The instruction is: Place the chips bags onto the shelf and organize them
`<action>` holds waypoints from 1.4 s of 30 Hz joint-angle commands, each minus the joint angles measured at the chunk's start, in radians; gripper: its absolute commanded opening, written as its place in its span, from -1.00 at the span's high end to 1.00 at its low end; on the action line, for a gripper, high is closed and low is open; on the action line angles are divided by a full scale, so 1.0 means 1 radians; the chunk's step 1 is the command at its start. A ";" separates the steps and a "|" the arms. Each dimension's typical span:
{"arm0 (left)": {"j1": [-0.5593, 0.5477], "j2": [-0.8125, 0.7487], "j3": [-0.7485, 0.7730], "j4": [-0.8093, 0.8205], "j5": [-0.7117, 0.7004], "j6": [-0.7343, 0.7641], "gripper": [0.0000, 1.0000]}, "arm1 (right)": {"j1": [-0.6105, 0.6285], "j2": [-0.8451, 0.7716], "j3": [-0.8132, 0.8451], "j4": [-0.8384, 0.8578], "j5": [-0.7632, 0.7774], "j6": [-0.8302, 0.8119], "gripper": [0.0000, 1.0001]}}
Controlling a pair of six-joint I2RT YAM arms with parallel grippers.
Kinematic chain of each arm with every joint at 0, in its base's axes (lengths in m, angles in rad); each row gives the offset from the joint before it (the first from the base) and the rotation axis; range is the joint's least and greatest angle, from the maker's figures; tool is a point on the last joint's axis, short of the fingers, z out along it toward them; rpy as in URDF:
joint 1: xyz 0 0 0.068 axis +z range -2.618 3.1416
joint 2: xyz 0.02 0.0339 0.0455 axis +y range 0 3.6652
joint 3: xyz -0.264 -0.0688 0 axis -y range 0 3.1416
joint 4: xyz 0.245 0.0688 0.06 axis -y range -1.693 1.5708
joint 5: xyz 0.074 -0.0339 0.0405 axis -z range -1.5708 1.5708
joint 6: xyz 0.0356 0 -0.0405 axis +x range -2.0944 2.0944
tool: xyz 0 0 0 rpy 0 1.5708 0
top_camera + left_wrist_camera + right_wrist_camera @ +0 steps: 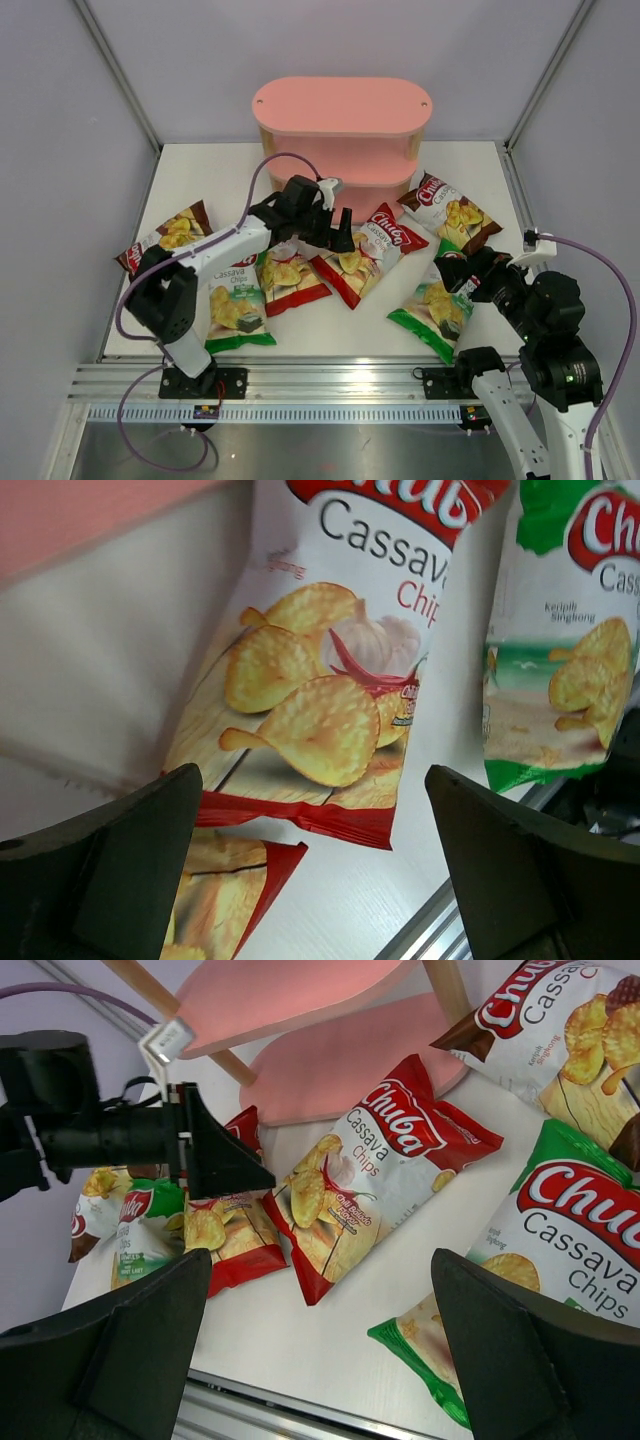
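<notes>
Chips bag (368,252) in red lies diagonal, top toward the shelf (342,110). Left arm (215,250) hangs above, jaws wide, empty; right arm (520,300) likewise.

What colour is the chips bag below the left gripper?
The bag is red with a white centre and yellow chips; left wrist view shows it best.
</notes>
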 commanded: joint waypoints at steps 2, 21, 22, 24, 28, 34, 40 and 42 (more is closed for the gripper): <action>-0.002 0.101 0.059 0.075 0.212 0.115 -0.98 | -0.003 -0.016 -0.016 0.069 -0.076 -0.004 -0.99; -0.001 0.140 -0.065 0.265 0.031 0.075 -0.98 | -0.003 0.007 -0.073 0.170 -0.169 0.038 -0.99; -0.001 0.121 -0.079 0.271 0.009 0.075 -0.98 | -0.004 0.009 -0.079 0.178 -0.171 0.041 -0.99; -0.001 0.089 -0.088 0.282 -0.022 0.078 -0.98 | -0.004 0.009 -0.083 0.186 -0.177 0.044 -0.99; 0.001 0.052 -0.068 0.279 -0.067 0.092 -0.98 | -0.004 0.016 -0.083 0.193 -0.188 0.053 -0.99; 0.028 0.186 0.045 0.199 0.013 0.120 -0.98 | -0.003 0.023 -0.063 0.180 -0.191 0.044 -0.99; 0.031 0.265 0.050 0.274 0.120 0.081 -0.98 | -0.003 0.024 -0.051 0.169 -0.212 0.021 -0.99; 0.031 0.299 0.049 0.295 0.160 0.063 -0.98 | -0.003 0.027 -0.051 0.178 -0.223 0.026 -0.99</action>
